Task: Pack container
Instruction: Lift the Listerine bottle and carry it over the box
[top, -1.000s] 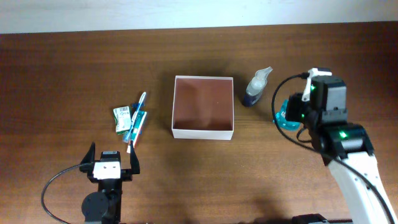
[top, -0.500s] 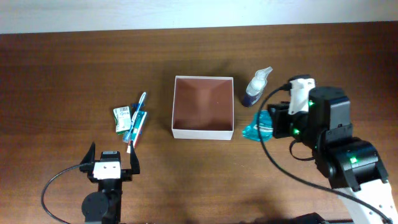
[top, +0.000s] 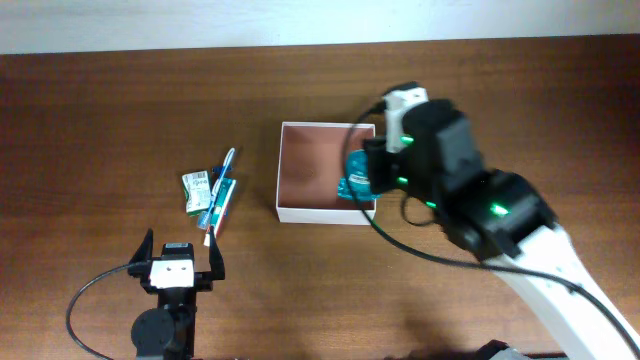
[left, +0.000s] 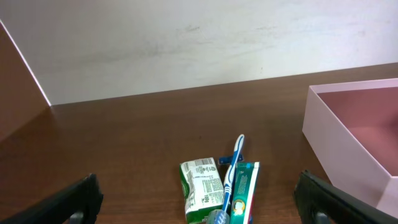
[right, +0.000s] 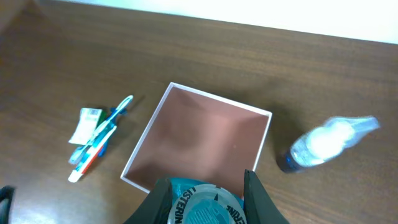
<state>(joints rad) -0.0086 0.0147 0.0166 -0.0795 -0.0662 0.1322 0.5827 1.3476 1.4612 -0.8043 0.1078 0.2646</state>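
Our right fingers (right: 254, 196), clamped on a teal round pack (right: 202, 208), have swung from beside the spray bottle (right: 323, 144) to above the container (top: 325, 213) mid-table; we judge the drop comes next, while our left fingers (left: 78, 200) wait, spread wide.

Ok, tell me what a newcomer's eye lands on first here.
The right pincer grips a teal round item over the right side of the container, the white-walled box in the middle. Left of it lies a small heap: a toothbrush, a toothpaste box and a green packet. The left pincer stands open in front of that heap, holding nothing.
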